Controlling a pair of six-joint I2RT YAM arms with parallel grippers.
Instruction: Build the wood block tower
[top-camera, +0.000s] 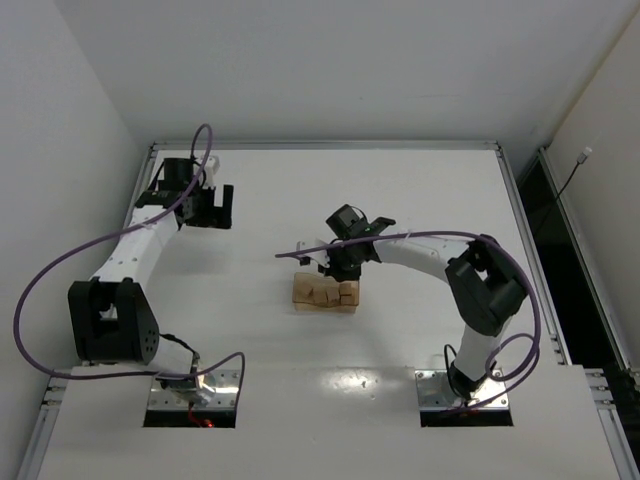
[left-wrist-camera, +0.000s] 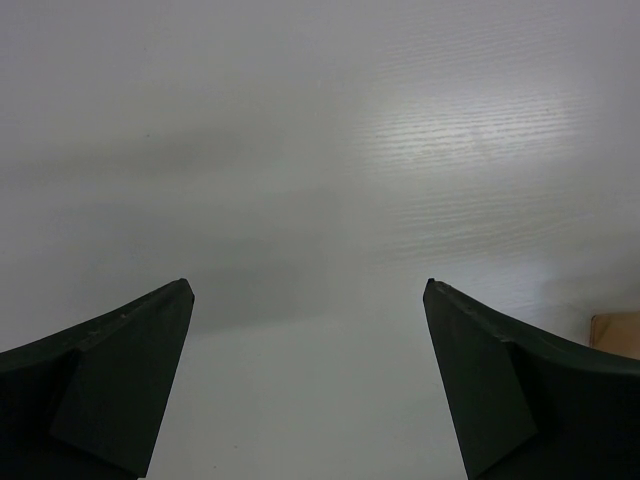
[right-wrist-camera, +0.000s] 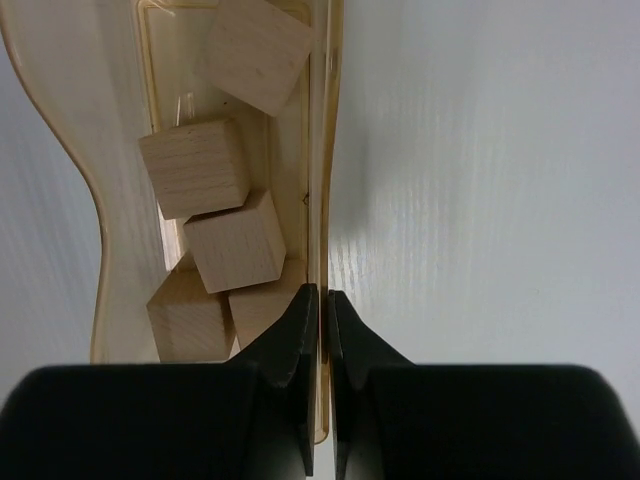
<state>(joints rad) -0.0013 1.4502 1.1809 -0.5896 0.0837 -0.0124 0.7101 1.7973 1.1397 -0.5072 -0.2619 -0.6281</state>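
Observation:
Several light tan wooden cubes (right-wrist-camera: 235, 240) lie jumbled inside a translucent tan tray (right-wrist-camera: 325, 150); none stand as a column. In the top view the tray (top-camera: 300, 303) sits at the table's middle with the cubes (top-camera: 325, 293) in it. My right gripper (right-wrist-camera: 323, 295) is shut on the tray's thin side wall, one finger inside against the cubes and one outside. In the top view it (top-camera: 340, 270) is at the tray's far edge. My left gripper (left-wrist-camera: 308, 285) is open and empty over bare table, at the far left in the top view (top-camera: 210, 205).
The white table (top-camera: 420, 180) has raised rails along its far and side edges. A tan corner (left-wrist-camera: 615, 330) shows at the right edge of the left wrist view. Purple cables loop off both arms.

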